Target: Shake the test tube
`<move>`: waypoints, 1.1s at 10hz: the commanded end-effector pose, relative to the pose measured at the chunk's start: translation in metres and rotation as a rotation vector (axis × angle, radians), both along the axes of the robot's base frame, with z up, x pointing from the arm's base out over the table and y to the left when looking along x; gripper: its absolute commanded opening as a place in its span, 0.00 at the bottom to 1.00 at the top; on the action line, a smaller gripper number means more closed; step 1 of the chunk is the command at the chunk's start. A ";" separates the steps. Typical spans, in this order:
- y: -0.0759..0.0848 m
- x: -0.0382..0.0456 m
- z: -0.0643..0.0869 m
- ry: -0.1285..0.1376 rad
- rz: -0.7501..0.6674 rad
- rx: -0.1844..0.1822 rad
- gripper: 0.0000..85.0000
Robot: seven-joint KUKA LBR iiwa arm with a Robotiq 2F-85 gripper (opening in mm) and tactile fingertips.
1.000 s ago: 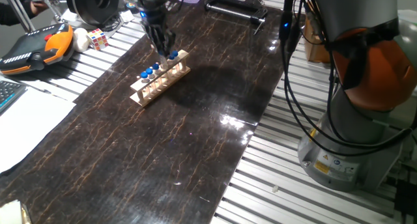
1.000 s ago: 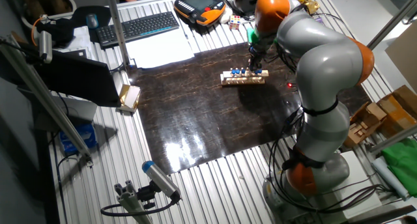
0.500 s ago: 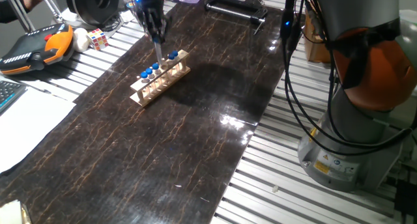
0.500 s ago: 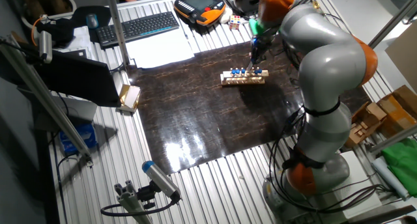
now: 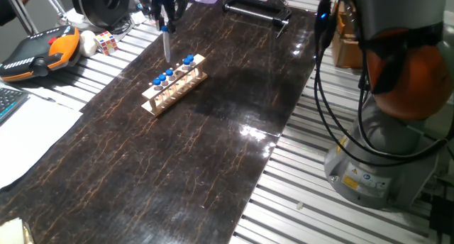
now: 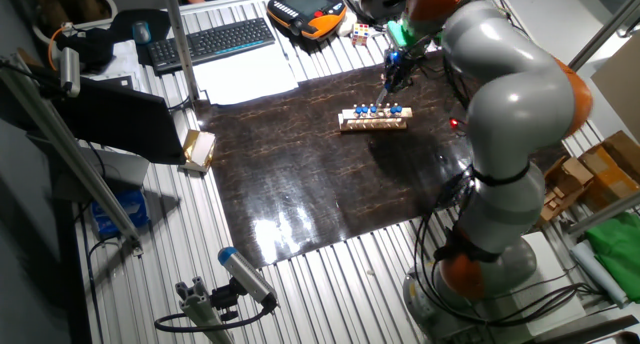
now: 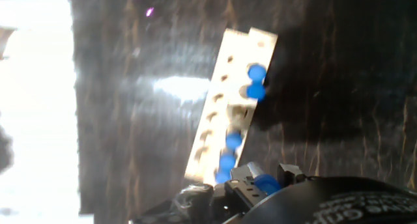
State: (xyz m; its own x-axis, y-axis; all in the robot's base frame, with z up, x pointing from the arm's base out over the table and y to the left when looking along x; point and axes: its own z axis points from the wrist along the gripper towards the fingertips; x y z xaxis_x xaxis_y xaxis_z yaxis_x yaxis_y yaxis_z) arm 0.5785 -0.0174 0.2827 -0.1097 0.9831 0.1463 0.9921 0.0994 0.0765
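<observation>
The light wooden rack (image 5: 174,84) lies on the dark mat (image 5: 213,152) with several blue-capped tubes (image 5: 162,77) standing in it. My gripper (image 5: 164,24) is above the rack's middle, shut on one test tube (image 5: 167,47), which hangs upright, clear of the rack. In the other fixed view the gripper (image 6: 393,68) holds the tube just above the rack (image 6: 374,119). In the hand view the rack (image 7: 225,113) is below, blurred, and the held tube's blue cap (image 7: 266,182) sits between my fingers (image 7: 284,174).
An orange-and-black pendant (image 5: 39,51), a Rubik's cube (image 5: 106,41) and a black round device (image 5: 99,4) lie left of the mat. A keyboard (image 6: 212,41) and papers (image 6: 245,77) are beyond. The robot's base (image 5: 383,152) and cables (image 5: 319,95) stand on the right.
My gripper has risen from the rack with one test tube in it. The tube came out of its hole and now hangs above the rack.
</observation>
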 end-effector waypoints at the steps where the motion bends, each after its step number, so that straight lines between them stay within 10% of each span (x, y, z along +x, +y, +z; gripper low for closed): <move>1: 0.007 -0.0013 0.015 -0.029 0.198 0.172 0.21; 3: 0.022 -0.0059 0.017 -0.020 0.216 0.151 0.33; 5: 0.020 -0.0058 0.017 -0.009 0.405 0.050 0.18; 9: -0.001 0.0023 0.023 0.095 0.815 -0.254 0.15; 11: -0.012 0.0039 0.030 0.130 1.071 -0.344 0.15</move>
State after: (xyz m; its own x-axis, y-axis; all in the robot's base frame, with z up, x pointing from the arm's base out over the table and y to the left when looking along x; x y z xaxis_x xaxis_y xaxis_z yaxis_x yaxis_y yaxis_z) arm 0.5825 -0.0298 0.3132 -0.4656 0.8849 0.0097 0.8811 0.4646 -0.0889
